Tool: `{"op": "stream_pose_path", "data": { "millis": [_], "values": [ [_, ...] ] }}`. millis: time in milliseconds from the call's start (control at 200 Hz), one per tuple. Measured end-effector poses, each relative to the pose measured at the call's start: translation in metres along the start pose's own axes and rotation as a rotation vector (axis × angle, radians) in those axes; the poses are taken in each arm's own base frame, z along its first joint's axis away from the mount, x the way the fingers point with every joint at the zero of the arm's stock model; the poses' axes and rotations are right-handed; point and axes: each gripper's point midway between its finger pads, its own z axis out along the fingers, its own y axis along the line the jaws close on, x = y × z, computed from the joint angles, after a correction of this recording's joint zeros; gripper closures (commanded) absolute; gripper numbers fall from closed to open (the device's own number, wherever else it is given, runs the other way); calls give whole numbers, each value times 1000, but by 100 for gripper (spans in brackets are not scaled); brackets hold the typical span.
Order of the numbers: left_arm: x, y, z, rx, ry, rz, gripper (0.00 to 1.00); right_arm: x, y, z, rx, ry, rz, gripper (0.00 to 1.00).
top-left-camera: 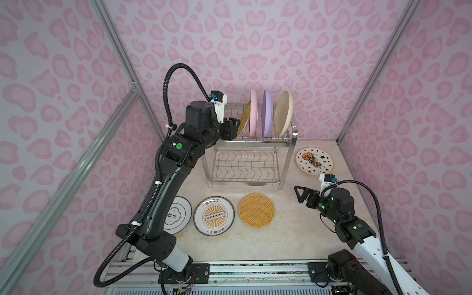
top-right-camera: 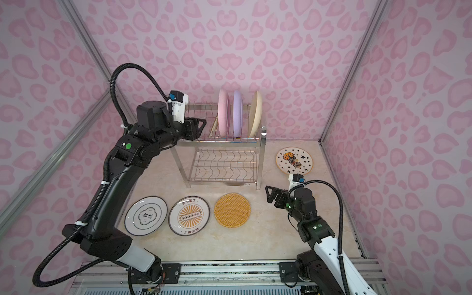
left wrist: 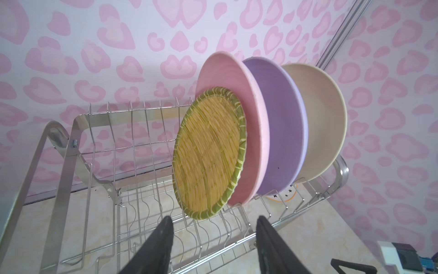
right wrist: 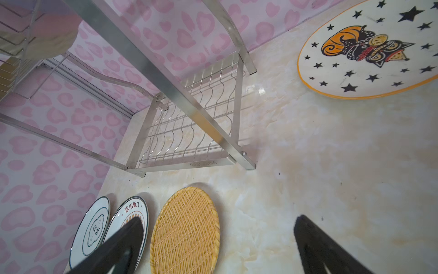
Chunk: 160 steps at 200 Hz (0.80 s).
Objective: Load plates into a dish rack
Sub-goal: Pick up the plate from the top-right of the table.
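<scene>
Where pink-patterned walls (top-left-camera: 255,38) enclose the marble table (top-left-camera: 229,247), the rack (top-left-camera: 251,150) holds four plates (top-left-camera: 267,115) upright on its top tier; four other plates (top-left-camera: 214,215) lie flat on the table. Only the left wrist view shows the left gripper (left wrist: 214,219) jaws apart, with the woven plate (left wrist: 208,151) standing beyond them. Right gripper (right wrist: 219,219): apart, empty.

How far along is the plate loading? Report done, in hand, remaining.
Done: four plates stand in the top tier of the dish rack: woven plate, pink plate, lilac plate, cream plate. In hand: nothing; the left gripper is open beside the racked woven plate, the right gripper open above the table. Left: four plates flat on the table: dark-rimmed plate, sunburst plate, second woven plate, star plate.
</scene>
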Motion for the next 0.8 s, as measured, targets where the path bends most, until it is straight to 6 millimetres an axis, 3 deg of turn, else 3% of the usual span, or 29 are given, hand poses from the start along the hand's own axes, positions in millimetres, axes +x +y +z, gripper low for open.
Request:
{"op": "stream_pose_path", "data": {
  "millis": [130,355,671,801],
  "values": [
    [7,-2,-15,26,-10,-36,38,-10,-16,5,43,-20,35,0],
    [35,-8,-54,108,-62,-122,17,-26,-57,21,117,-35,206,0],
    [78,-7,-82,165,-91,-233,10,-40,-97,53,174,-49,367,0],
    [76,4,-97,111,-138,-241,5,-34,-116,68,198,-55,435,0]
  ]
}}
